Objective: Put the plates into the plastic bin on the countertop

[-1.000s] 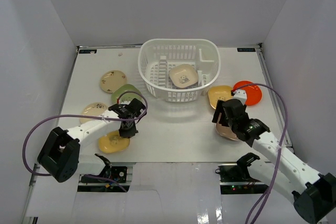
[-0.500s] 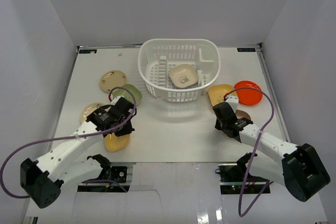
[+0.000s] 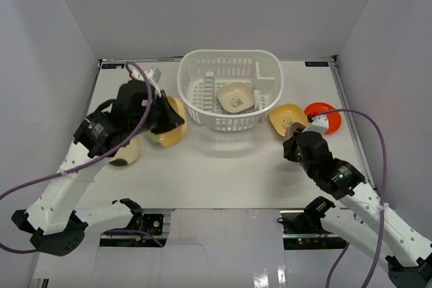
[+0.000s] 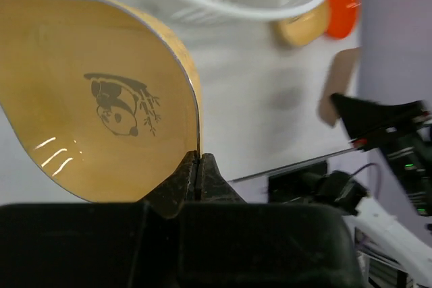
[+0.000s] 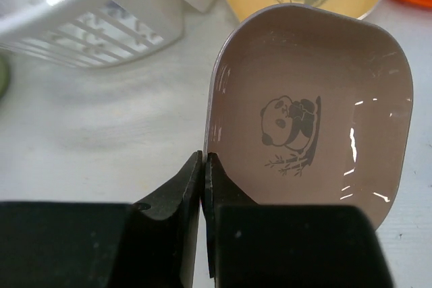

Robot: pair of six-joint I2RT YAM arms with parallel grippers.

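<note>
My left gripper (image 3: pixel 164 118) is shut on the rim of a yellow plate (image 3: pixel 177 127) with a panda picture (image 4: pixel 94 92), held tilted above the countertop (image 3: pixel 223 166) just left of the white plastic bin (image 3: pixel 229 65). In the left wrist view the fingertips (image 4: pixel 198 166) pinch that plate's edge. My right gripper (image 5: pixel 204 166) is shut on the left rim of a tan panda plate (image 5: pixel 310 112), right of the bin. A cream plate (image 3: pixel 236 97) lies inside the bin.
A yellow plate (image 3: pixel 286 118) and a red-orange plate (image 3: pixel 325 117) lie right of the bin, just beyond my right gripper (image 3: pixel 295 141). A cream plate (image 3: pixel 126 154) lies under my left arm, with a green plate (image 3: pixel 154 139) partly hidden beside it. White walls enclose the countertop.
My left arm lifted the yellow plate from the front left and carried it up toward the bin. The right gripper closed on the tan plate and raised it.
</note>
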